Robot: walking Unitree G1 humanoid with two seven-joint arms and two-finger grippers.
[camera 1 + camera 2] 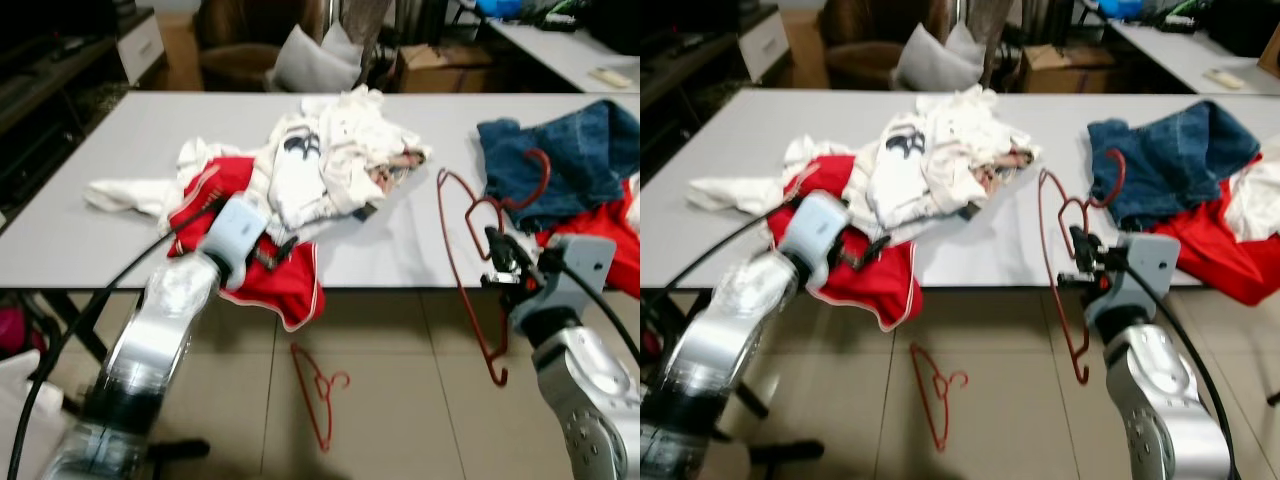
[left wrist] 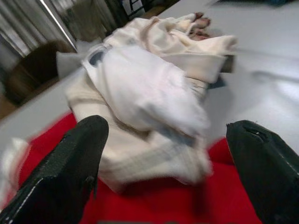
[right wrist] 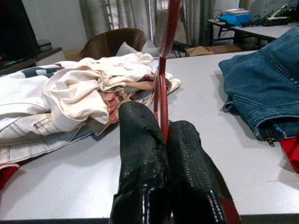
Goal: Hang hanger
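Gripping a dark red wire hanger (image 1: 468, 262), the right gripper (image 1: 497, 250) sits at the near edge of the long grey table (image 1: 120, 160), its two black fingers (image 3: 140, 154) pressed together on the wire. The hanger stands roughly upright: its hook curls up in front of a pile of blue denim (image 1: 570, 160) on the table's right side, while its lower end hangs down past the table edge, above the tiled floor (image 1: 400, 400). Beside the denim lies a red garment (image 1: 600, 240).

The left gripper (image 2: 173, 177) hovers with its fingers (image 2: 65, 172) spread wide apart, holding nothing, just over a red cloth with white trim (image 1: 280, 280) that droops over the near edge of the table. Directly ahead of it is a heap of white and cream clothes (image 1: 330, 160) resting partly on that red cloth, with a white piece (image 1: 125, 192) trailing off toward the left.

A second red hanger (image 1: 318, 390) lies flat on the floor, below the table edge and between the two silver arms. Beyond the far side of the table stand a brown armchair (image 1: 245, 40) with a pale cushion, a cardboard box (image 1: 440, 68) and another table (image 1: 570, 50).
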